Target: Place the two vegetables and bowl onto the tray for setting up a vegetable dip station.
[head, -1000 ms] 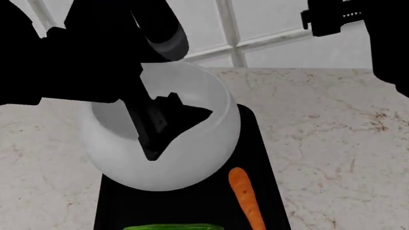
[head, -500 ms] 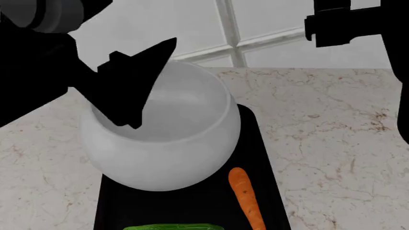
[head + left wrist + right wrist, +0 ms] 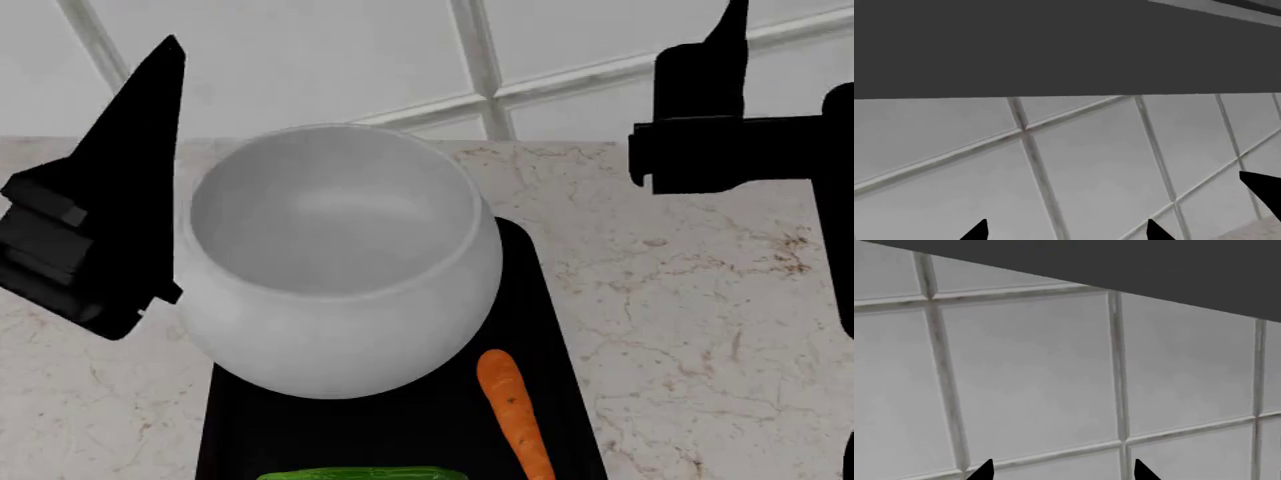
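The white bowl (image 3: 334, 260) stands upright on the far end of the black tray (image 3: 531, 290). It is empty inside. On the tray beside the bowl's right lies the orange carrot (image 3: 514, 410). The green cucumber (image 3: 360, 473) shows only as a strip at the head view's bottom edge, on the tray. My left gripper (image 3: 158, 75) is lifted to the left of the bowl, pointing up, clear of it. Raised at the upper right is my right gripper (image 3: 729, 30). Both wrist views show only wall tiles between spread fingertips: left gripper (image 3: 1067, 232), right gripper (image 3: 1064, 471), each open and holding nothing.
The tray rests on a beige marble counter (image 3: 694, 300), which spreads to the right and left of it. A grey tiled wall (image 3: 400, 50) rises right behind the counter. A dark overhang (image 3: 1054, 45) runs above the tiles in the wrist views.
My left gripper moved away from over the bowl, swung left and now points upward beside it. The right gripper dropped slightly in view. Bowl, carrot and cucumber stayed put.
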